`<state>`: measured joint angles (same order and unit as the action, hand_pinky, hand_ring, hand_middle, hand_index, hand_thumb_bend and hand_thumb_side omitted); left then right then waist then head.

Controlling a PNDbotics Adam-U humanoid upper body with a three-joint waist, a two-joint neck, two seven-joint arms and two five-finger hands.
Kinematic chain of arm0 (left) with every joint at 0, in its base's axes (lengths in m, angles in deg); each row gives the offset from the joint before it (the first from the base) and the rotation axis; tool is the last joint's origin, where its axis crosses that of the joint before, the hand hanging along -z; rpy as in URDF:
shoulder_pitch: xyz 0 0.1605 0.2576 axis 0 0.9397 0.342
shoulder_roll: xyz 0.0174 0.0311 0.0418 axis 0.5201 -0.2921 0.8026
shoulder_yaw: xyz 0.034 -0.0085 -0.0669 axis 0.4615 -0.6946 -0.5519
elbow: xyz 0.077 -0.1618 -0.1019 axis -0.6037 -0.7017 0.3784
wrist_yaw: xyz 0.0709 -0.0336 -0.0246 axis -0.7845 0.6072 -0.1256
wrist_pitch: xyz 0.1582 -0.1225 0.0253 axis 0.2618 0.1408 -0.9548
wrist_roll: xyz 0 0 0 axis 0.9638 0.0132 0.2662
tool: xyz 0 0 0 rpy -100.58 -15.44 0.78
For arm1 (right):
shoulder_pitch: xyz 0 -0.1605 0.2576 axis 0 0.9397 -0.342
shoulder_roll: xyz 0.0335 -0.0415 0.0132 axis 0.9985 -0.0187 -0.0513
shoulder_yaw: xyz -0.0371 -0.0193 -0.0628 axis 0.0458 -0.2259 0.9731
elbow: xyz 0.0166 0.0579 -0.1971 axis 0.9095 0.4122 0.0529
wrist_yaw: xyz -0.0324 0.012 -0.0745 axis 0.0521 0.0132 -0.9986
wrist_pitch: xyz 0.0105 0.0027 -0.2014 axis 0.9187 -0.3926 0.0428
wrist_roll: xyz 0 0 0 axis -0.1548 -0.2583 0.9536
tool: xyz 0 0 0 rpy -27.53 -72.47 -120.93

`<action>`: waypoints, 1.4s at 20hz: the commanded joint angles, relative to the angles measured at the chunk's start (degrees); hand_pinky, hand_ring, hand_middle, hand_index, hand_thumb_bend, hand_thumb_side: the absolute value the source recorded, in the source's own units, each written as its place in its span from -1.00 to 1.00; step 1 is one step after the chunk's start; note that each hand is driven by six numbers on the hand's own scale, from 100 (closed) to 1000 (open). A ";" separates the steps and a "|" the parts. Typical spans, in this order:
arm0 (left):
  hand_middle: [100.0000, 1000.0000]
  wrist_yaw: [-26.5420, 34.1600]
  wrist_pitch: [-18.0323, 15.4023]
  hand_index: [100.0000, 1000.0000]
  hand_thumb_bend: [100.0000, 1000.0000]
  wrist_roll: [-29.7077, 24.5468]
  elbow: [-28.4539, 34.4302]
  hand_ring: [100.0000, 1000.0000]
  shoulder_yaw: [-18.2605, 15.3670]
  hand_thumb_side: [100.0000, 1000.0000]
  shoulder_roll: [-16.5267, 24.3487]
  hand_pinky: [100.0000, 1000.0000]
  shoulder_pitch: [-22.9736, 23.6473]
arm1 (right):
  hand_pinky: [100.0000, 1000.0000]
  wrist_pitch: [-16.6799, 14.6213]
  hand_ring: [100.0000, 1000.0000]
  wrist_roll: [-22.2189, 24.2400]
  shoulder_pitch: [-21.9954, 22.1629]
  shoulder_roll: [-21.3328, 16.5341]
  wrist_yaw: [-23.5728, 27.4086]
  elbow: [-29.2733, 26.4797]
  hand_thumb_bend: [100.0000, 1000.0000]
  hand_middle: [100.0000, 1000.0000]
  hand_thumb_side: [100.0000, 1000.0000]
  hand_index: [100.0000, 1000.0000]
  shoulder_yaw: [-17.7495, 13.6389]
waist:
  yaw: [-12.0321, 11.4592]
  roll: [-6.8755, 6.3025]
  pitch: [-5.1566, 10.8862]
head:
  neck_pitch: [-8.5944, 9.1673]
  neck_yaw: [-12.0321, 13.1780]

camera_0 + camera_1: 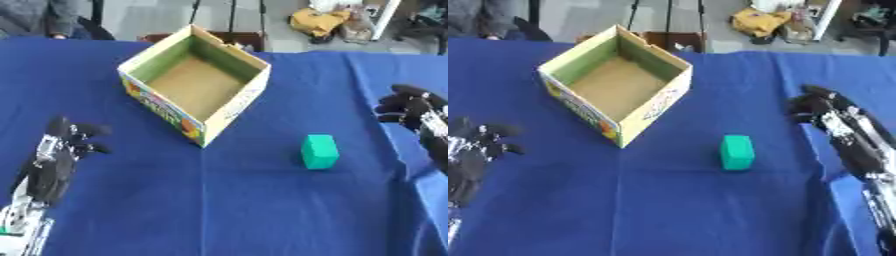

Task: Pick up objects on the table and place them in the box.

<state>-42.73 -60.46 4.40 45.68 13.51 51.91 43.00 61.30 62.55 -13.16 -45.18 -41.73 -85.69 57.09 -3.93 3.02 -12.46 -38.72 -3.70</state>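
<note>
The right hand (824,107) comes in from the three o'clock edge of the table, its dark fingers bent a little but relaxed and holding nothing, hovering above the blue cloth (262,210). At about eight o'clock in the left eye view the left hand (63,150) rests low near the corner, fingers pointing right and slightly spread, released and empty as well. Between the two hands, nearer the right one, a green block (319,151) stands on the cloth at roughly four o'clock from the middle of the view, apart from both hands and touching nothing but the cloth. Up from it, toward eleven o'clock, sits the open cardboard box (166,50), turned so that one corner points down toward the robot; its inner walls look greenish, its floor is plain brown, and its outer sides carry bright printing in yellow, orange and green. The block lies outside the box, well clear of its nearest corner. Nothing can be seen inside the box.
</note>
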 commanded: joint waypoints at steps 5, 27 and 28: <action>0.13 0.04 -0.09 0.23 -0.30 -0.21 0.51 0.56 0.08 1.00 1.04 0.13 -0.28 | 0.55 -5.50 0.69 9.60 -3.08 -9.99 -7.80 0.63 -1.00 0.60 -0.66 0.81 1.12 | -0.08 0.23 1.27 | 0.20 -0.05; 0.13 0.06 -0.04 0.22 -0.30 -0.73 0.25 0.56 0.63 1.00 1.21 0.13 0.25 | 0.52 -14.11 0.66 11.12 -15.52 -16.02 -23.22 15.34 -0.25 0.58 -0.36 0.75 7.77 | -1.40 0.56 2.27 | -0.06 -0.74; 0.13 0.07 -0.04 0.22 -0.30 -0.77 0.25 0.56 0.67 1.00 1.21 0.13 0.26 | 0.52 -14.45 0.66 11.19 -16.09 -15.90 -24.14 15.93 -0.23 0.58 -0.35 0.75 8.13 | -1.48 0.55 2.31 | -0.07 -0.80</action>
<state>-42.73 -60.44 3.87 45.36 14.09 51.98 43.60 47.71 73.39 -28.30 -58.82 -64.51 -70.12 65.36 -5.42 3.67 -11.15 -38.75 -4.24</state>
